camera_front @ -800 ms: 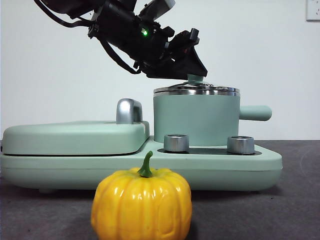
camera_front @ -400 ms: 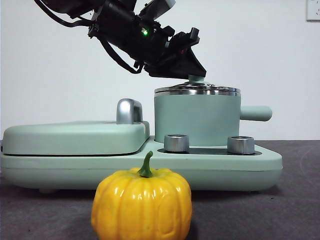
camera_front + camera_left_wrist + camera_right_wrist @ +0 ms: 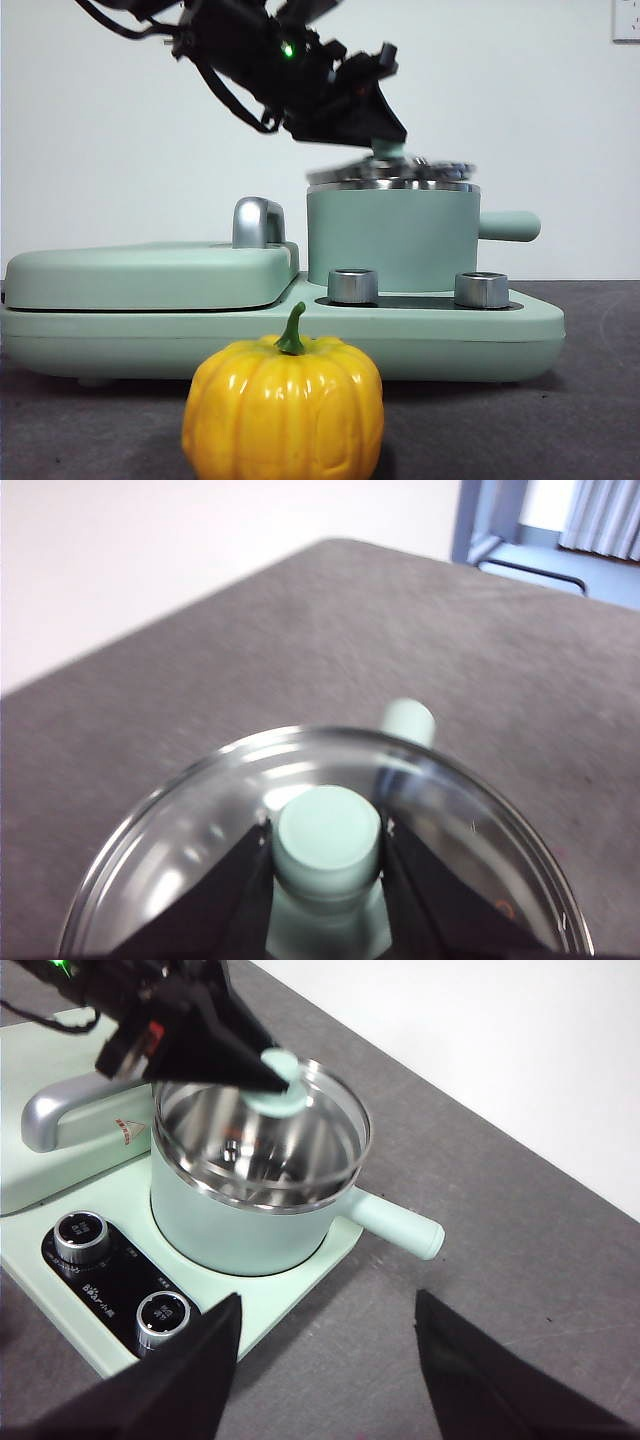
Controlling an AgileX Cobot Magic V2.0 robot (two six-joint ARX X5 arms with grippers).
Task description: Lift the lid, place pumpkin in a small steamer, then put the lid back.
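My left gripper is shut on the mint-green knob of the clear glass lid. In the front view the gripper holds the lid tilted just above the rim of the small steamer, its right edge raised. The right wrist view shows the same gripper over the steamer, whose steel inside is empty. The yellow-orange pumpkin stands on the table in front of the appliance. My right gripper is open and empty, high above the table near the steamer.
The steamer stands on a wide mint-green griddle unit with a flat cover, a chrome handle and two steel dials. The steamer's side handle points right.
The left gripper has risen slightly with the knob. The lid has come off the steamer's rim and now tilts. The pumpkin has not moved.
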